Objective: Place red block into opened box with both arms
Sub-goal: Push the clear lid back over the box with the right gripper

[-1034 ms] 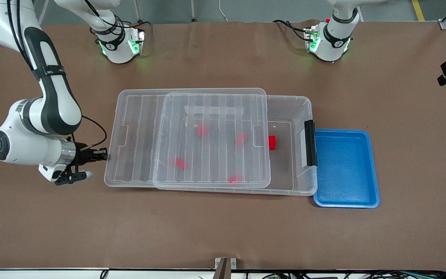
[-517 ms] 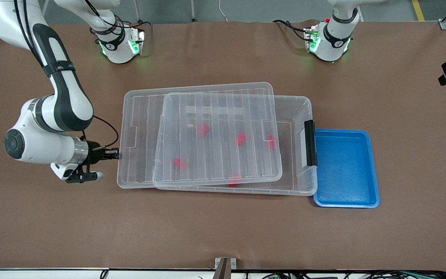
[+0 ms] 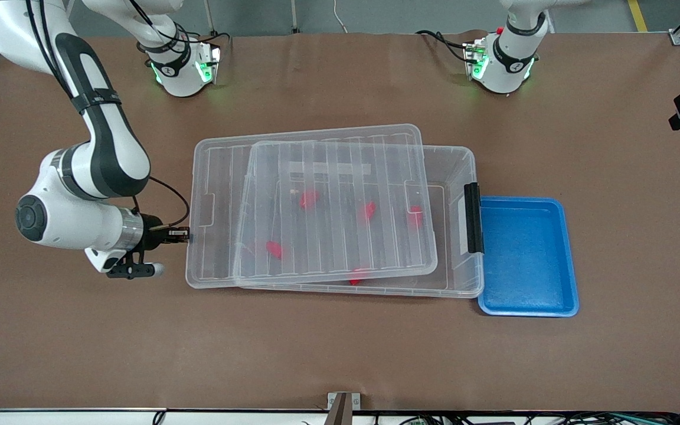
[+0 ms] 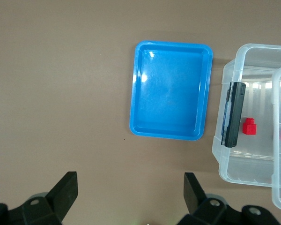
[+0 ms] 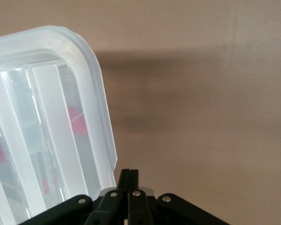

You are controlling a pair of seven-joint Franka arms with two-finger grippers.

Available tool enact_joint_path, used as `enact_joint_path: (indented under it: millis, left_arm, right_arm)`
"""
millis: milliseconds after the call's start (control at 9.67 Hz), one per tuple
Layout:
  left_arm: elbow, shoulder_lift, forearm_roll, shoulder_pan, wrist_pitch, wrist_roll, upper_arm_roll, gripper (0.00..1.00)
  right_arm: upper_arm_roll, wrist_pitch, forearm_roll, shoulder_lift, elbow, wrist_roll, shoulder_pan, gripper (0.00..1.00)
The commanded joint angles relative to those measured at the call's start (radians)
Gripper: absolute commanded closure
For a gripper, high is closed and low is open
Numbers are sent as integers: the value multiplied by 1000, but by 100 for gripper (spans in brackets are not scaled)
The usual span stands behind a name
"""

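Right gripper: clenched tight on the edge of the lid, at the lid's 9 o'clock in the front view. In the right wrist view the fingers were pinched together right at the lid's rim.

Lid: clear and ribbed, sitting skewed over the box. It covered most of the box and stuck out past it toward the right arm's end of the table. Only a strip by the latch was uncovered.

Blocks: five red ones in the box, all blurry through the lid from the front. Taking the box as a clock face, one was at 10 o'clock, one near the middle, one at 3 o'clock near the latch, one at 8 o'clock, and one at 6 o'clock by the wall.

Block by the latch: the left wrist view showed it sharp, on the box floor just clear of the lid's edge.

Left gripper: released, fingers spread wide with nothing in them. It waited high over the table next to the tray, at the right edge of the front view.

Tray: blue, touching the box's latch end at the box's 3 o'clock.
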Motion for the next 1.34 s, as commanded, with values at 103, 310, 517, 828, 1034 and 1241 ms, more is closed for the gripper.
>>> enact_joint_path:
  millis: [103,310,517,828,1034,1241]
  left_arm:
    - [-36,-10,-16,6,-5,25,2,0]
    - [-37,-9,-16,6,-6,25,2,0]
    - [-39,-10,-14,6,-6,25,4,0]
    - [-40,-10,-14,6,-9,27,4,0]
    - [-40,-10,-14,6,-9,25,2,0]
    - [-42,-9,-14,4,-9,25,2,0]
  right_arm:
    - [66,4,21,22,21,102,-8,100]
    - [89,5,21,22,21,172,-8,100]
    - [122,51,22,39,21,238,-10,100]
    - [129,50,21,47,53,257,-19,100]
    - [127,-25,12,45,104,251,-40,100]
    - [118,-213,-13,28,202,245,-98,99]
